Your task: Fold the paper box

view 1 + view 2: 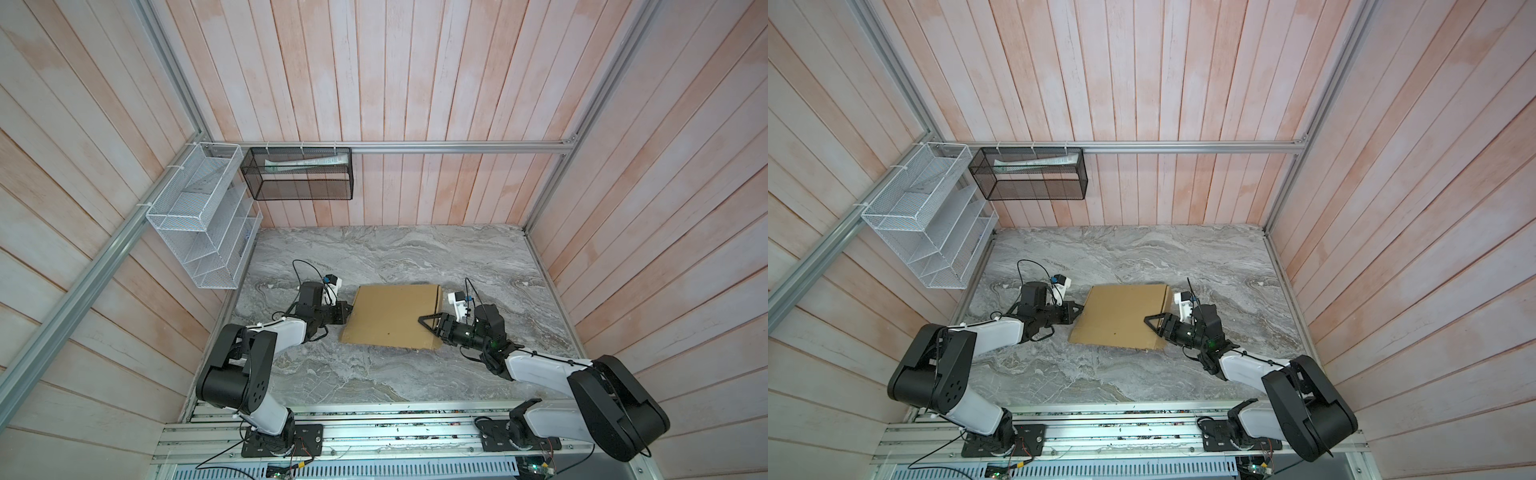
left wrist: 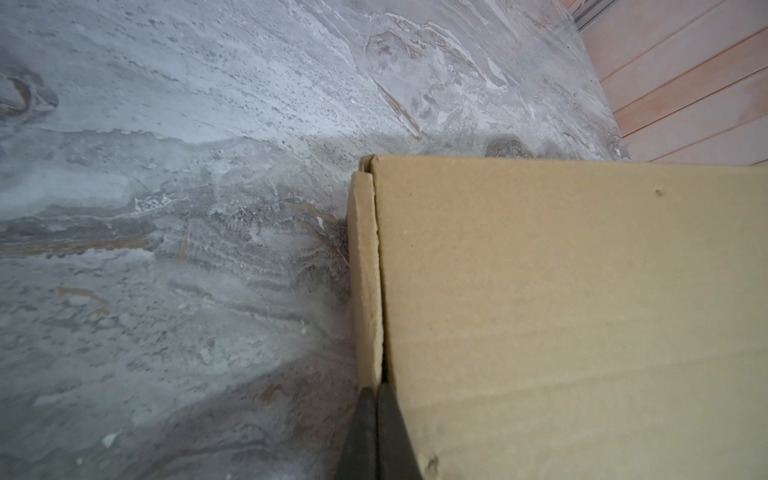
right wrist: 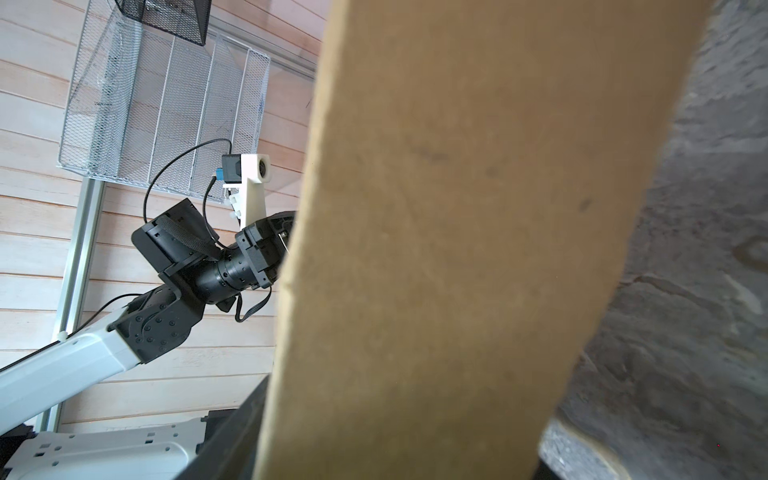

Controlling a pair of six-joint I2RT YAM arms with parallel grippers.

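The paper box (image 1: 390, 316) (image 1: 1121, 316) lies closed, lid uppermost, near the middle of the grey marbled surface (image 1: 374, 257), between the two arms. In both top views its near right corner casts a shadow and appears to sit slightly off the surface. The left pincer (image 1: 351, 309) (image 1: 1081, 309) is clenched, and its tips meet the box's left edge. The left wrist view shows the pincer (image 2: 376, 388) with both fingers pressed together at the seam where the narrow side wall meets the lid. Whether any cardboard is caught between them cannot be told. The right pincer (image 1: 420, 322) (image 1: 1146, 320) reaches over the box's right end, with one triangular finger lying across the lid. In the right wrist view the box (image 3: 457, 249) fills the gap between the jaws and a dark finger (image 3: 232, 440) shows beside it. Whether the jaws press on the cardboard or merely straddle it cannot be told. A white wire rack (image 1: 199, 216) and a black mesh basket (image 1: 299, 174) hang on the walls, well apart from the box.
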